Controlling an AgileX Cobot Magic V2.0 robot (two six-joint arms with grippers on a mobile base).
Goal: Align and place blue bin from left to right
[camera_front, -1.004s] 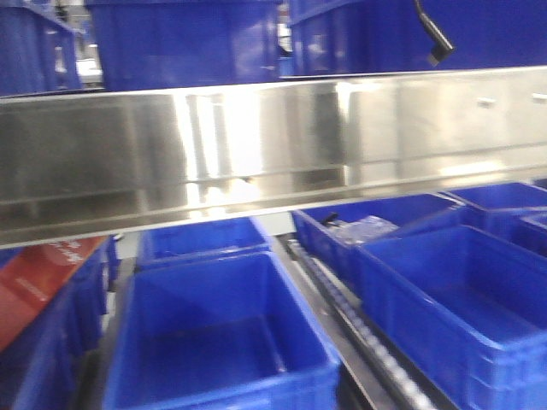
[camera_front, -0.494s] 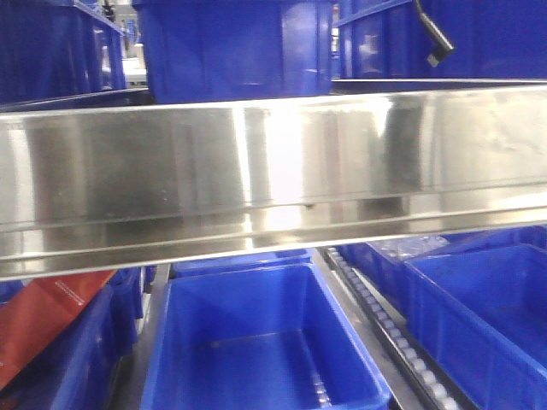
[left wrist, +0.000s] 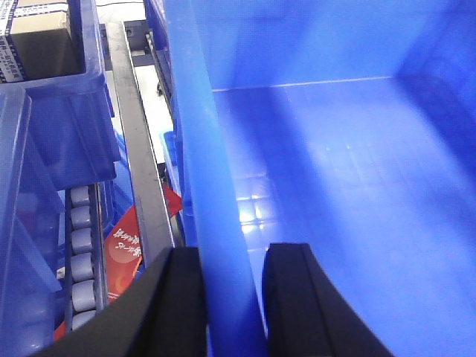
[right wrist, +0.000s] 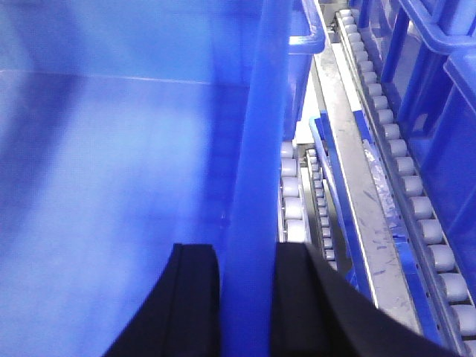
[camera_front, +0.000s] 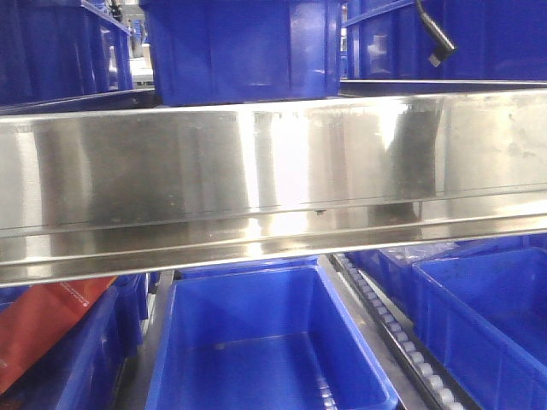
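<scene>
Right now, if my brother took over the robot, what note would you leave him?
The left end effector is shut on the left wall of the blue bin. The right end effector is shut on its right wall.
The bin is empty.
Done: both walls gripped.
Left: probably shift it right, line it up, set it down, let go. I cannot tell if it is lifted.
</scene>
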